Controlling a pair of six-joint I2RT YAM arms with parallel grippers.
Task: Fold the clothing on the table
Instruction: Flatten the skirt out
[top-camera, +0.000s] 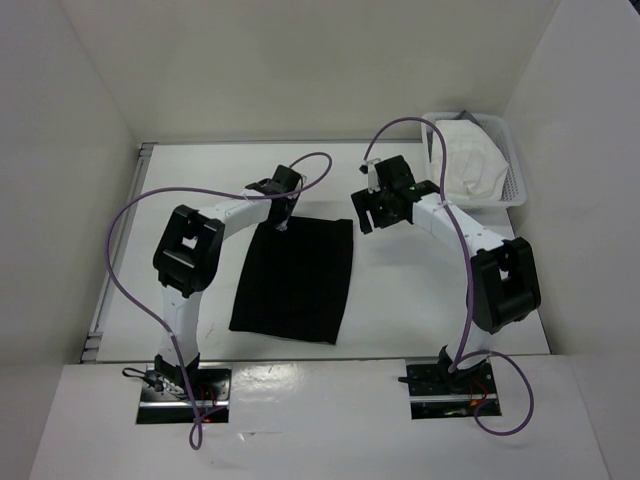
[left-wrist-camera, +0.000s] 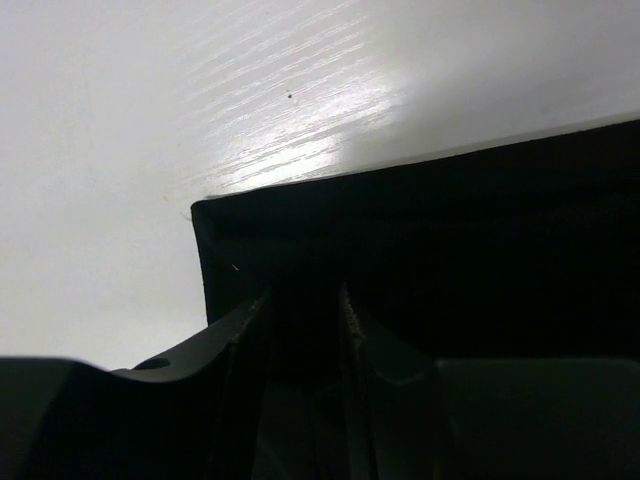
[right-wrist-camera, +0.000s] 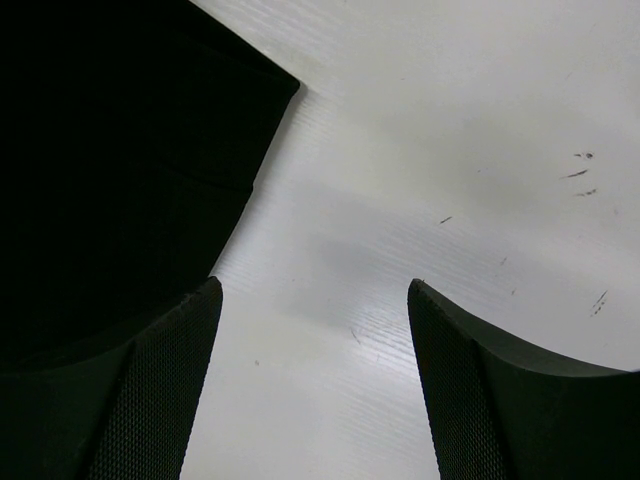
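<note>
Now, clothing (top-camera: 293, 280): black, flat on table (top-camera: 400, 300), between both arms.
Left claw (left-wrist-camera: 300, 300): down at the clothing's far edge, near its left corner; jaws narrowly apart over fabric; whether it grips cannot be told.
Right claw (right-wrist-camera: 315, 290): jaws wide, holding nothing, above the table just right of the clothing's far corner.

Pretty clearly a robotics lab test cell, not a home. The white table (top-camera: 400, 300) is boxed in by plain white panels (top-camera: 300, 70) on three sides. A left arm (top-camera: 190, 250) and a right arm (top-camera: 500, 280) are bolted at the table's near edge, purple cables (top-camera: 400, 122) are looped off them, and a mesh basket (top-camera: 515, 180) is parked at its far right corner.
</note>
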